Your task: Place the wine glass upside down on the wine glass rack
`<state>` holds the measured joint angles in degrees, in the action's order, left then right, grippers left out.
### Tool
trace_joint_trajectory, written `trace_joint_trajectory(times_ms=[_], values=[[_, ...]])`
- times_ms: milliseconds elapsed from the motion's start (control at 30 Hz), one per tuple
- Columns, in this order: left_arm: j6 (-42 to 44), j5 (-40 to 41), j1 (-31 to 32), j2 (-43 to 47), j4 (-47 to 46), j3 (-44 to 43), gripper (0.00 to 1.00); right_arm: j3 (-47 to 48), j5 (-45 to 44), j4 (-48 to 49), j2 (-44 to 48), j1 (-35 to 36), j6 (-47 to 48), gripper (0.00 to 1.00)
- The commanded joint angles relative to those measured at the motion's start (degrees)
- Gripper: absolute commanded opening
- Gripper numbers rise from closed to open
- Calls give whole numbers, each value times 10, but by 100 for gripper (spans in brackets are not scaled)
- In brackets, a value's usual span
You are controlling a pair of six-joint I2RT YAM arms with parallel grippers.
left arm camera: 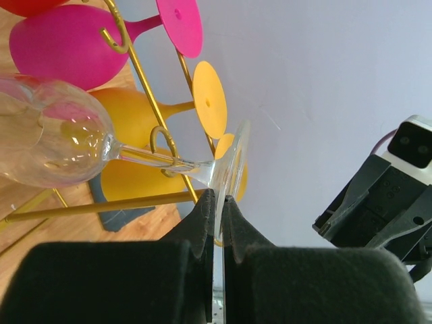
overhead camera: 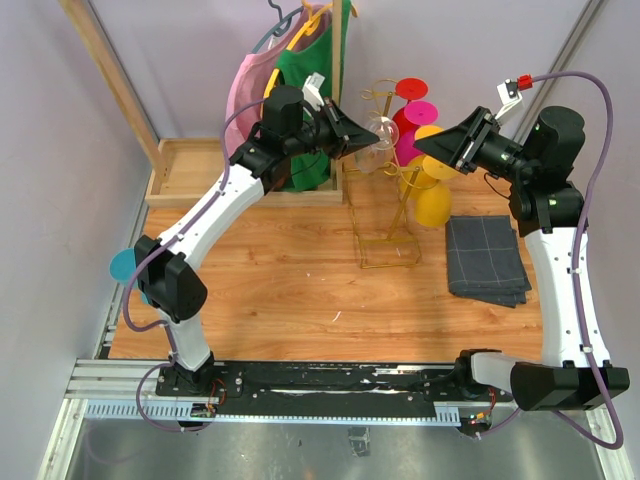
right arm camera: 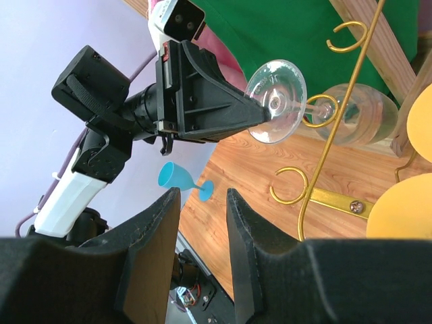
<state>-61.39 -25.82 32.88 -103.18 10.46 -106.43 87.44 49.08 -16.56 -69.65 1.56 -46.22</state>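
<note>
Gripping: left gripper (left arm camera: 217, 199) clamps clear wine glass (left arm camera: 57, 138) foot.
Stem: in gold wire rack (left arm camera: 145, 77) hook.
Right gripper (right arm camera: 202, 196): apart.
Beside: pink goblet (left arm camera: 67, 44).

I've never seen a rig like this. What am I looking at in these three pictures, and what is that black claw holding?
These are two robot arms bolted to a wooden table. The wide picture looks down from above; the other two come from a camera on each wrist, showing that arm's own black fingers. The left gripper pinches the foot of a clear wine glass, whose stem passes through a hook of the gold wine glass rack. The right gripper is open and empty. A pink glass and yellow glasses hang on the rack. A grey cloth lies on the table.
</note>
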Motion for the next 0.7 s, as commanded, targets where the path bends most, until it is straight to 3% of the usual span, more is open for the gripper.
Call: trace_joint_trajectory(times_ms=[0,667], values=[[-28,-36,-5,-8,-37,-1,0,-4,7,16,10,-13,2,35],[-33,-53,-15,-38,-52,12,0,-1,7,15,8,-13,2,35]])
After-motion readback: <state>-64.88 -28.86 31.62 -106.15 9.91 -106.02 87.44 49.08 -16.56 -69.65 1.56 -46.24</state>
